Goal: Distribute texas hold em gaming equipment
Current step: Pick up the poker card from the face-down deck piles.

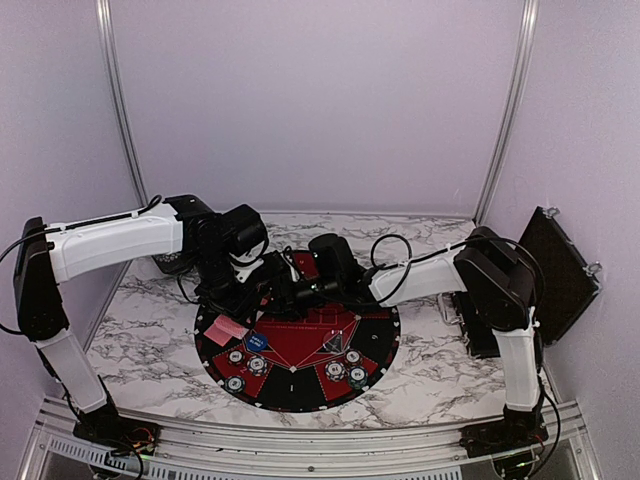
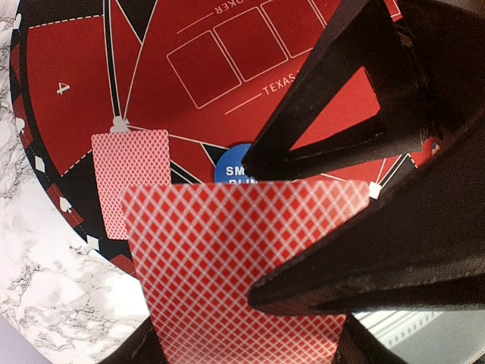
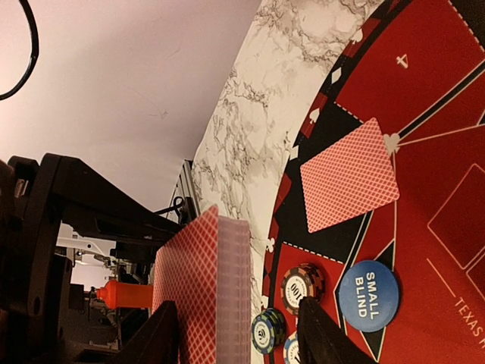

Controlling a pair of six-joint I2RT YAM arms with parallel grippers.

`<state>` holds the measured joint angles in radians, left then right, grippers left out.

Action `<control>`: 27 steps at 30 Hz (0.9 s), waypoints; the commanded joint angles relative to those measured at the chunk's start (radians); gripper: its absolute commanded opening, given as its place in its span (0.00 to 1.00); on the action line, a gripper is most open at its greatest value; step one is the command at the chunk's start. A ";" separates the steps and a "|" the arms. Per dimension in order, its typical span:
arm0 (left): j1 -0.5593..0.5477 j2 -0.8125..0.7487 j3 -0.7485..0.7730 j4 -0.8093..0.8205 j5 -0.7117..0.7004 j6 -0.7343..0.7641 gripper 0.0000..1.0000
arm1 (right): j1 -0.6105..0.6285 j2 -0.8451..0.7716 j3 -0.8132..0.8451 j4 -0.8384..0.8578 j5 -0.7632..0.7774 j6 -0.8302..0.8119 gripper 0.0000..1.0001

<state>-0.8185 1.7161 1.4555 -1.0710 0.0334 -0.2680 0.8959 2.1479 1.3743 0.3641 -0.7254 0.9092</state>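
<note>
Soft, even light fills the top view, leaving only faint shadows on the marble table [image 1: 140, 330] beneath the arms; the picture is coarse, and black parts at centre merge into one dark mass. In the left wrist view the red-backed cards [image 2: 235, 265] at 6 o'clock blur slightly and the right gripper [image 2: 250, 227] reads near-black toward 3 o'clock, while the mat [image 2: 68, 91] print is sharp. In the right wrist view the wall [image 3: 151, 76] glows pale pink at 11 o'clock.

left arm [image 1: 115, 240] and right arm [image 1: 425, 277] same build: white shells on long links, black joint blocks, thin black cable [image 3: 35, 45] looping loose, matte black wedge-shaped fingers [image 3: 322, 337].
</note>
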 commanded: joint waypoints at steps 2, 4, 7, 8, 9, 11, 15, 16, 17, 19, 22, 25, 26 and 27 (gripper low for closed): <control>-0.005 -0.028 0.009 -0.010 0.002 0.012 0.53 | -0.011 0.007 0.023 -0.048 0.036 -0.024 0.50; -0.005 -0.028 0.009 -0.010 0.001 0.012 0.53 | -0.013 0.006 0.022 -0.048 0.036 -0.024 0.50; -0.005 -0.026 0.009 -0.010 0.002 0.012 0.53 | -0.016 0.003 0.019 -0.048 0.038 -0.023 0.50; -0.005 -0.026 0.009 -0.010 0.002 0.012 0.53 | -0.015 0.003 0.018 -0.047 0.038 -0.023 0.50; -0.005 -0.026 0.009 -0.009 0.001 0.012 0.53 | -0.017 0.003 0.016 -0.047 0.038 -0.023 0.50; -0.004 -0.026 0.009 -0.008 0.002 0.014 0.53 | -0.020 0.000 0.011 -0.044 0.038 -0.021 0.50; -0.005 -0.025 0.009 -0.009 0.002 0.015 0.53 | -0.025 -0.007 0.006 -0.042 0.041 -0.021 0.49; -0.005 -0.025 0.009 -0.009 0.002 0.014 0.53 | -0.026 -0.009 0.005 -0.041 0.041 -0.021 0.49; -0.005 -0.023 0.009 -0.009 0.002 0.015 0.53 | -0.028 -0.012 0.005 -0.041 0.041 -0.020 0.49; -0.005 -0.025 0.009 -0.009 0.002 0.015 0.53 | -0.029 -0.015 0.003 -0.042 0.043 -0.022 0.49; -0.005 -0.024 0.009 -0.009 0.002 0.015 0.53 | -0.030 -0.017 0.002 -0.040 0.043 -0.021 0.49; -0.005 -0.024 0.009 -0.009 0.004 0.015 0.53 | -0.029 -0.019 0.002 -0.040 0.043 -0.021 0.49; -0.005 -0.024 0.009 -0.009 0.004 0.015 0.53 | -0.030 -0.020 0.000 -0.040 0.043 -0.021 0.49; -0.005 -0.025 0.010 -0.009 0.003 0.016 0.53 | -0.030 -0.022 -0.001 -0.039 0.043 -0.021 0.49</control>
<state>-0.8185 1.7161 1.4555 -1.0702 0.0334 -0.2642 0.8799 2.1468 1.3762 0.3588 -0.7155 0.9039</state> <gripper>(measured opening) 0.671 0.493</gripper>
